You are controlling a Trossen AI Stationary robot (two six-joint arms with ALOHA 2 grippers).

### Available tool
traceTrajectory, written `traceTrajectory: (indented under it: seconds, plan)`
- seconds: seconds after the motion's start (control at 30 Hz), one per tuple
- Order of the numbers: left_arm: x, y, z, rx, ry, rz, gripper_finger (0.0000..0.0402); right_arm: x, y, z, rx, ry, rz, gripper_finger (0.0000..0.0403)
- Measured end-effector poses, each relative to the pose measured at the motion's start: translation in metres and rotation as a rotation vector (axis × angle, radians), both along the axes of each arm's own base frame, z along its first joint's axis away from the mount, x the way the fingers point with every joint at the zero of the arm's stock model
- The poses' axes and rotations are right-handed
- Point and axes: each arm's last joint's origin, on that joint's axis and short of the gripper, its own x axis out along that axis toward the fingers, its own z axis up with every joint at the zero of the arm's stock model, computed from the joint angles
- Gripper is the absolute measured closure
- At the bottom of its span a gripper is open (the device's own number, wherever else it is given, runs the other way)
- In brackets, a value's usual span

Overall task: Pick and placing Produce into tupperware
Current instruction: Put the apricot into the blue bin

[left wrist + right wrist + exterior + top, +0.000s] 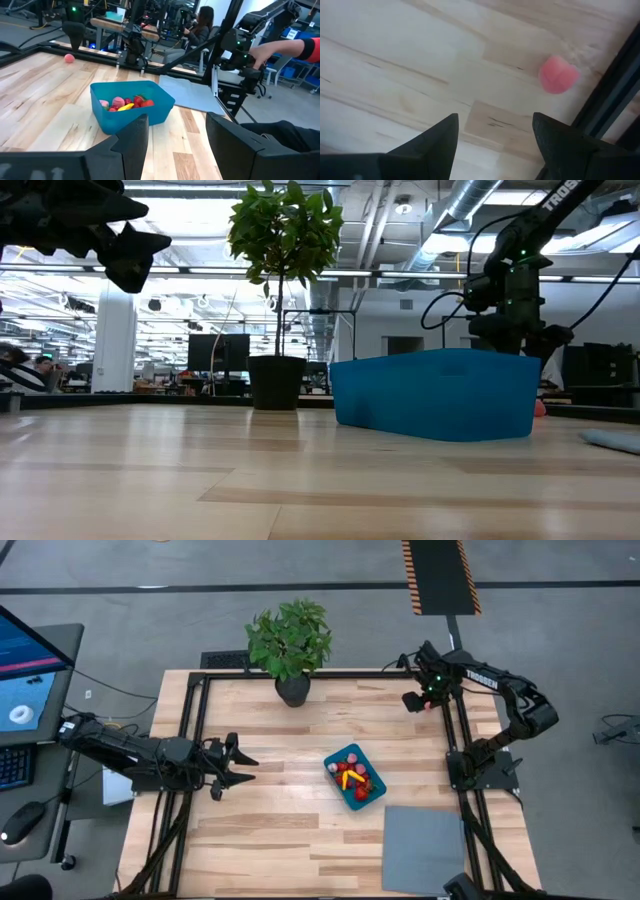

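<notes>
The teal-blue tupperware point(355, 777) stands on the wooden table right of centre, holding several red, pink and yellow produce pieces point(127, 103). One loose pink piece point(559, 74) lies on the table by the far right frame rail, also seen in the left wrist view point(69, 58). My right gripper point(495, 135) hangs open above the table next to that piece, pointing down, touching nothing. My left gripper point(238, 766) hovers open and level at the table's left, aimed at the tupperware point(131, 106), with nothing between its fingers.
A potted green plant point(290, 640) stands at the far edge, centre. A flat grey mat point(425, 845) lies at the near right. Black frame rails point(455, 740) border the table. A person's arm in a red sleeve point(285, 47) reaches toward a separate black arm beyond the mat.
</notes>
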Motion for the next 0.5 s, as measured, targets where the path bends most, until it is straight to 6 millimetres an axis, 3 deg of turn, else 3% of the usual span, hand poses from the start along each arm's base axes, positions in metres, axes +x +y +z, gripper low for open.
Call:
traceTrajectory:
  seconds: [0.17, 0.33, 0.5]
  plan:
    - [0.0, 0.0, 0.0, 0.0, 0.0, 0.0, 0.0214, -0.0002, -0.0001, 0.0001, 0.014, -0.022, -0.008, 0.0124]
    - [0.0, 0.0, 0.0, 0.0, 0.0, 0.001, 0.0214, 0.0042, 0.0004, 0.001, 0.073, -0.152, -0.028, 0.0124]
    - [0.0, 0.0, 0.0, -0.02, 0.003, 0.001, 0.0214, 0.001, 0.006, -0.0081, 0.122, -0.115, -0.144, 0.0128]
